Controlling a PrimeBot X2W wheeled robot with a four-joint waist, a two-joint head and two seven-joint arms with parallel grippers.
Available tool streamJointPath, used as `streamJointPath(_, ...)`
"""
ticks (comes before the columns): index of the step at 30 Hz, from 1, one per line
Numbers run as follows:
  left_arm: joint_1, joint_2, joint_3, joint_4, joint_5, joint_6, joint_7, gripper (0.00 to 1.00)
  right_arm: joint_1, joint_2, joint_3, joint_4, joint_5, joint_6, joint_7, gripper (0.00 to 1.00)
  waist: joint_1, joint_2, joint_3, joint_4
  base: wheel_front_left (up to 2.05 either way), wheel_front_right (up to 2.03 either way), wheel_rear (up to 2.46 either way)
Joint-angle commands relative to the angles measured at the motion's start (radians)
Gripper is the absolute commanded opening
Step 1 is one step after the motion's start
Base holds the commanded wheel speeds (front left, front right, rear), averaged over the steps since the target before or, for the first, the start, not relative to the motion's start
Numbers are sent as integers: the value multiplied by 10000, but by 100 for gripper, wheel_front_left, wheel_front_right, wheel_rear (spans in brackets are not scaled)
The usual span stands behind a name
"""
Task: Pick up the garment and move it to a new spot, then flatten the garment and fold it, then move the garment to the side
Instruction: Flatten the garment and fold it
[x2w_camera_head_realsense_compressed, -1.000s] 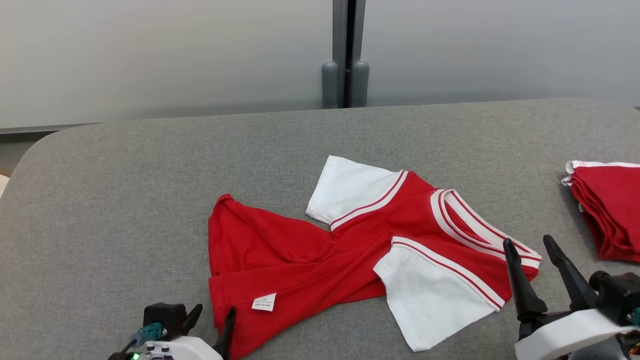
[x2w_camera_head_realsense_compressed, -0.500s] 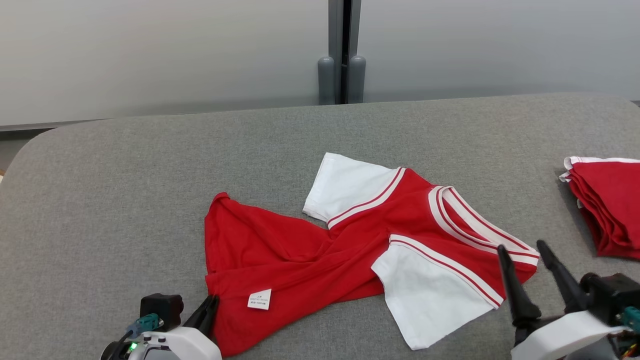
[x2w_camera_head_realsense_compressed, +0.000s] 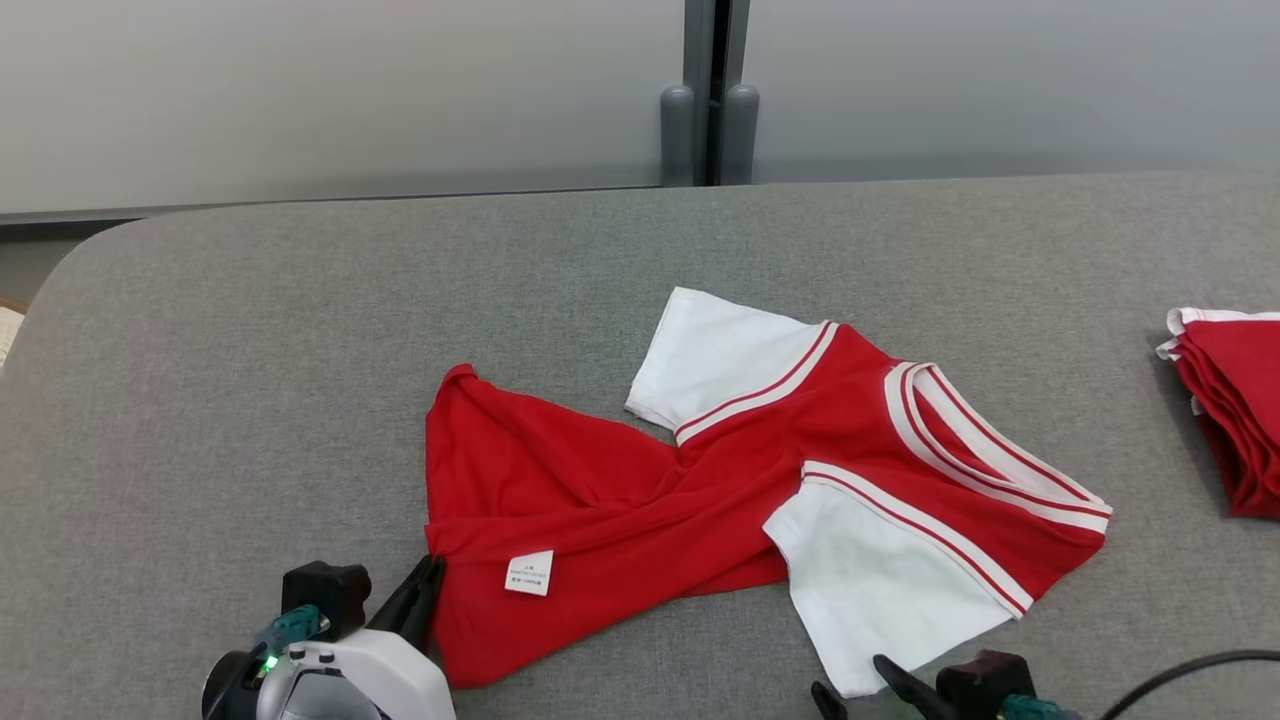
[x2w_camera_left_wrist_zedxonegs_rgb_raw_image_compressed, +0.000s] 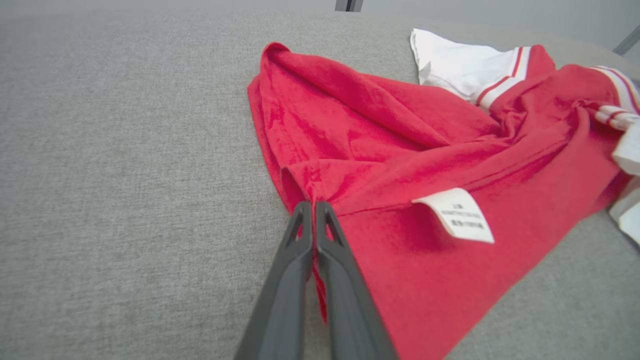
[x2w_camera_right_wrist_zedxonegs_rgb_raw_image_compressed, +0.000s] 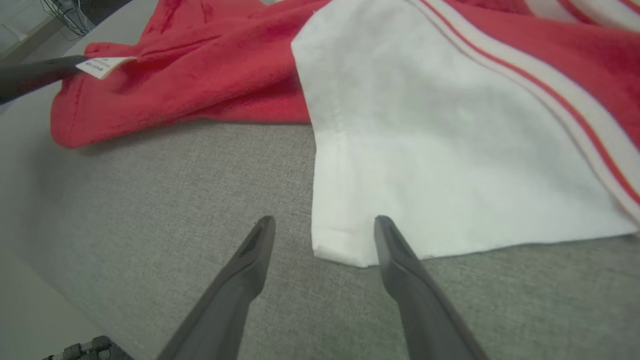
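Since a second ago, the left gripper (x2w_camera_left_wrist_zedxonegs_rgb_raw_image_compressed: 314, 206) has been closed on the near left hem of the crumpled red shirt with white sleeves (x2w_camera_head_realsense_compressed: 600, 500). The right gripper (x2w_camera_right_wrist_zedxonegs_rgb_raw_image_compressed: 324, 222) has been brought down from beside the collar to the near sleeve's corner, its fingers held apart. The shirt is laid mid-table on the grey fabric-covered table (x2w_camera_head_realsense_compressed: 250, 350), with a white label (x2w_camera_head_realsense_compressed: 528, 572) just beside the pinched hem.

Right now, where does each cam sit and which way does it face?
Head: high, facing forward and down over the table at the shirt; left jaws lower left, right jaws bottom edge.
Left wrist: low, along the left jaws, shut on the shirt's red edge.
Right wrist: low, along the open right jaws, toward the white sleeve corner.
Shared: all three show the tag.
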Motion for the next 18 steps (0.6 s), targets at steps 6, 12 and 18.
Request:
streamJointPath(6,-266,107,52,-165,22,43,-161,0,-845,-334,486,1319,-198,-11,37,0,0,0,252,186,0,0,0)
streamJointPath(12,-390,255,195,-727,146,193,-517,0,-1151,-198,-362,1395,16,-11,-929,0,0,0,330,295,0,0,0)
streamJointPath(18,-423,578,496,-1870,334,573,-788,0,-1433,-320,-1268,200,-156,-8,-1929,0,0,0,270,144,0,0,0)
